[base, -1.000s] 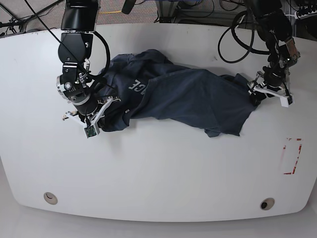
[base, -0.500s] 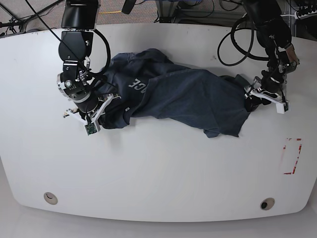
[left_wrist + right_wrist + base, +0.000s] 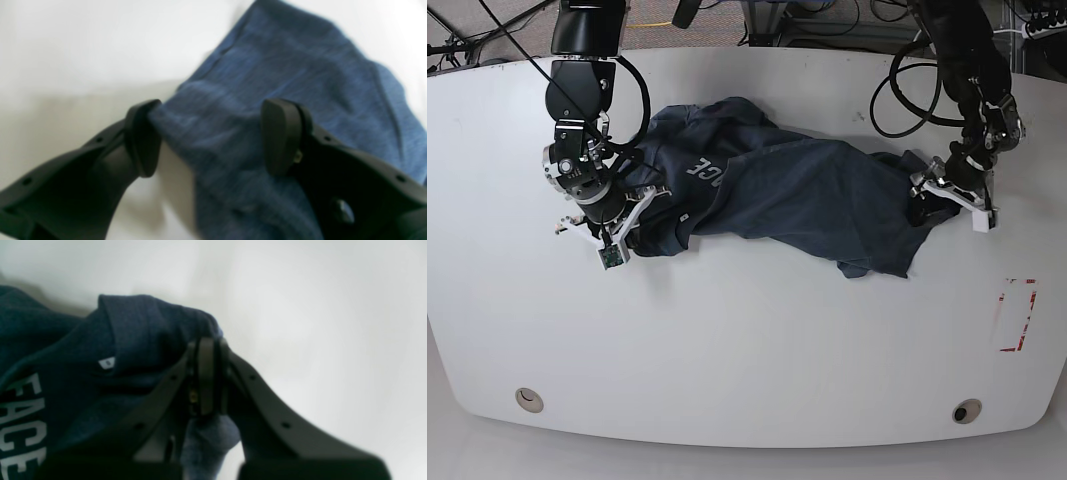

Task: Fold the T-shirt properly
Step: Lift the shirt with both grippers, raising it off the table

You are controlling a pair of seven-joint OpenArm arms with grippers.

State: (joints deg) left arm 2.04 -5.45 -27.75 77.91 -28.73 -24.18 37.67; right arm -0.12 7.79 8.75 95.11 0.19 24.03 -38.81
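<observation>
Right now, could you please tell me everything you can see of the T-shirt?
The T-shirt is dark navy, soft heathered knit, with white block letters and a small white tag. It lies crumpled and unfolded across the white table, bunched into overlapping folds. The right gripper is shut on a fold of cloth at one end. At the other end the left gripper stands open astride an edge, one pad touching the fabric.

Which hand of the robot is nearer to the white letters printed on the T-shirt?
The right hand. It is shut on a fold of the T-shirt just beside the white letters. The left hand is at the opposite end, open around the fabric edge.
</observation>
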